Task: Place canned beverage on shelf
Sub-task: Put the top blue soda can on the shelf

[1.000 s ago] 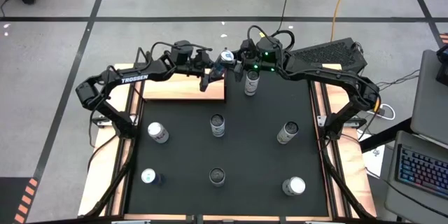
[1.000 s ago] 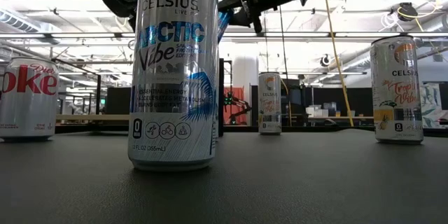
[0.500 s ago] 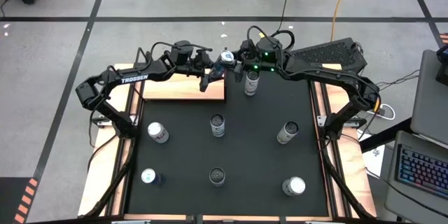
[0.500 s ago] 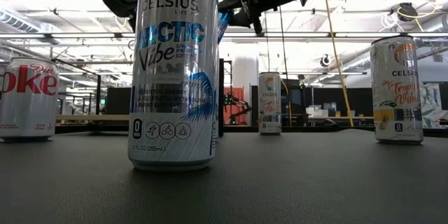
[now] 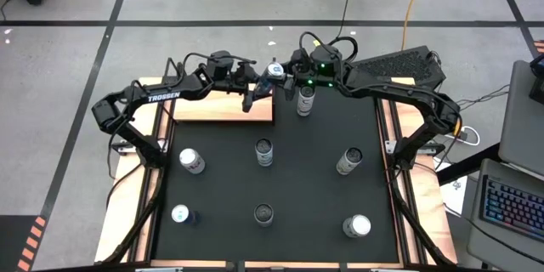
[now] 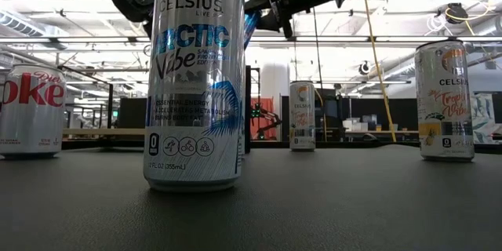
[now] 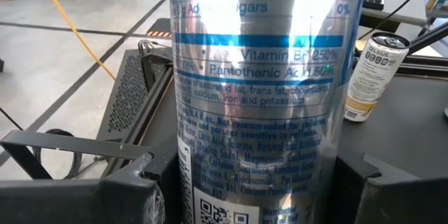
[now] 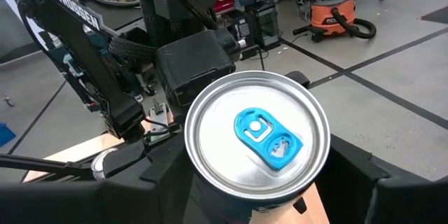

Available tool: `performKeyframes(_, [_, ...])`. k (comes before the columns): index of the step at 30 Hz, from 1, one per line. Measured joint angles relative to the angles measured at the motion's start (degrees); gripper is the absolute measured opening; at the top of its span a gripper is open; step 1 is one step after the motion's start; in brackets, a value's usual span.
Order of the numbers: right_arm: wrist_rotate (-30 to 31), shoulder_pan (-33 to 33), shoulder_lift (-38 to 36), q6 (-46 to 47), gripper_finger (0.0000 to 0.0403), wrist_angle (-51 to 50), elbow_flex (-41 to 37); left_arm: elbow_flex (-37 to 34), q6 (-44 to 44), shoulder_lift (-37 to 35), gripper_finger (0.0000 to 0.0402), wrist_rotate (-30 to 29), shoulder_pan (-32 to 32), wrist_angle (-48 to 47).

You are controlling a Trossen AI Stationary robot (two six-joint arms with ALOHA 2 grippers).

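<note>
A silver can with a blue tab (image 5: pixel 274 70) is up in the air at the mat's far edge, between my two grippers. My left gripper (image 5: pixel 260 91) comes from the left and my right gripper (image 5: pixel 287 80) from the right; each is shut on the can. The can's printed side (image 7: pixel 259 98) fills the left wrist view. Its top (image 8: pixel 255 136) shows in the right wrist view. The shelf (image 5: pixel 223 109), a light-wood board, lies at the mat's far left, under my left arm. My left gripper has the can's printed wall (image 7: pixel 183 171) between its two fingers, one on each side. The fingers come level from the table's left. The can is tilted, clear of the mat. My right gripper has the can's wall just below the top rim (image 8: pixel 318 171) between its two fingers. It comes from the table's right. The can is tilted, tab end toward my right gripper, lifted clear.
Several other cans stand on the black mat (image 5: pixel 306 187), the nearest (image 5: pixel 304 100) just below my right gripper. In the low view a tall Celsius can (image 6: pixel 196 78) stands close, with a Diet Coke can (image 6: pixel 31 110) to its left. A dark perforated case (image 5: pixel 398 65) lies at the far right.
</note>
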Motion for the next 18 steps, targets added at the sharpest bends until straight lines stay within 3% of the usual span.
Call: performKeyframes(18, [0.1,-0.1,0.2,0.3,0.0228,-0.1,0.0,-0.4,2.2,-0.3,0.0223,1.4,2.3,-3.5])
